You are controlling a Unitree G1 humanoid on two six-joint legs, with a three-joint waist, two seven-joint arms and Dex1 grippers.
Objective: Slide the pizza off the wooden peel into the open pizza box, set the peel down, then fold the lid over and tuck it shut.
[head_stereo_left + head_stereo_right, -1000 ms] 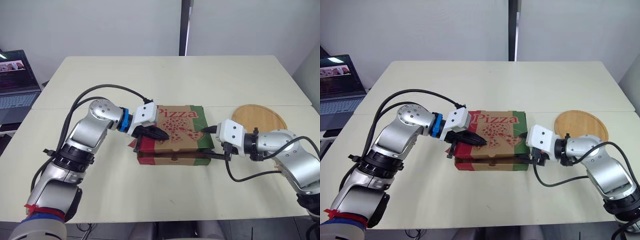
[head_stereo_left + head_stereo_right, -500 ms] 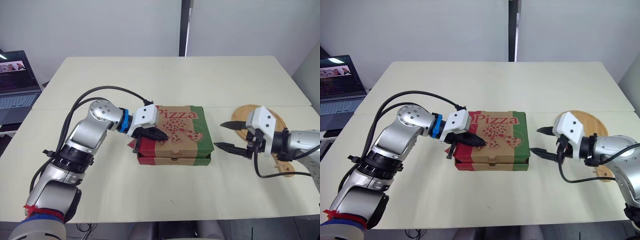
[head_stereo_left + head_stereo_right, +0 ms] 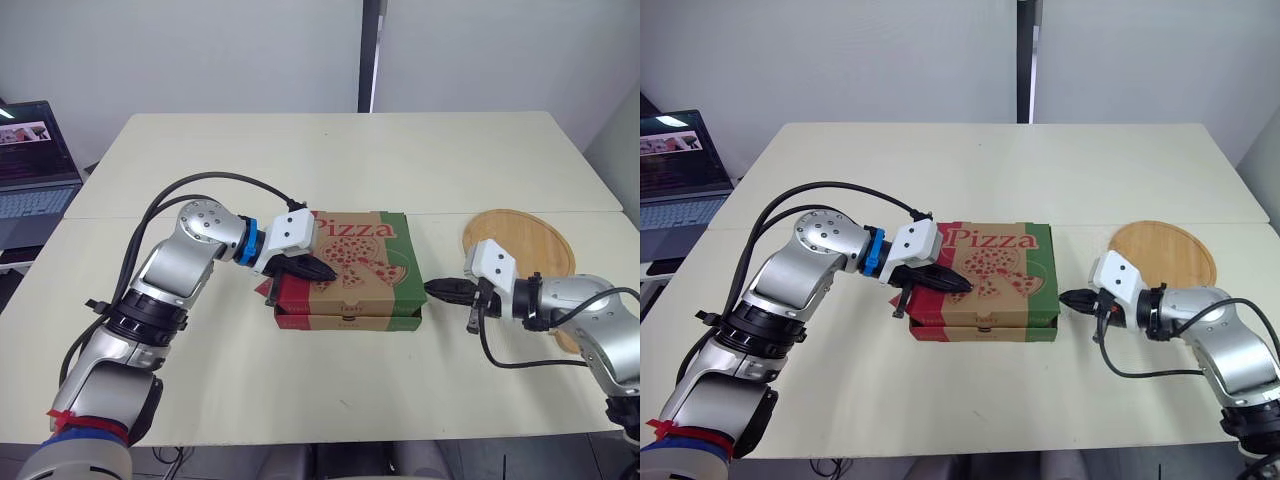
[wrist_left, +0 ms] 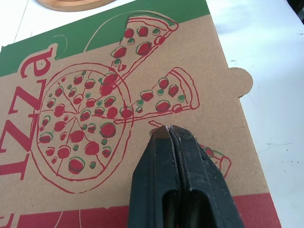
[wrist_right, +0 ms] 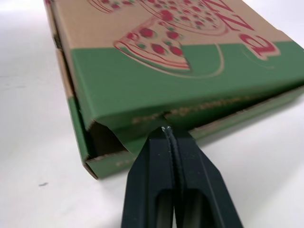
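Observation:
The pizza box (image 3: 350,265) lies on the table with its printed lid folded down. My left gripper (image 3: 318,268) is shut, and its tip (image 4: 167,129) rests on the lid near the box's left side. My right gripper (image 3: 437,289) is also shut. Its tip (image 5: 166,129) points at the box's right side, close to the green side flap (image 5: 190,90), with nothing between its fingers. A dark gap shows under the flap at the near corner. The round wooden peel (image 3: 520,232) lies flat on the table behind my right arm, bare.
A laptop (image 3: 35,160) stands open off the table's far left edge. A seam (image 3: 450,212) runs across the table behind the box. Bare tabletop lies in front of the box and beyond it.
My right gripper drew back from the box's right corner with its fingers open, then shut and came back toward the box's right side. The left gripper has stayed on the lid.

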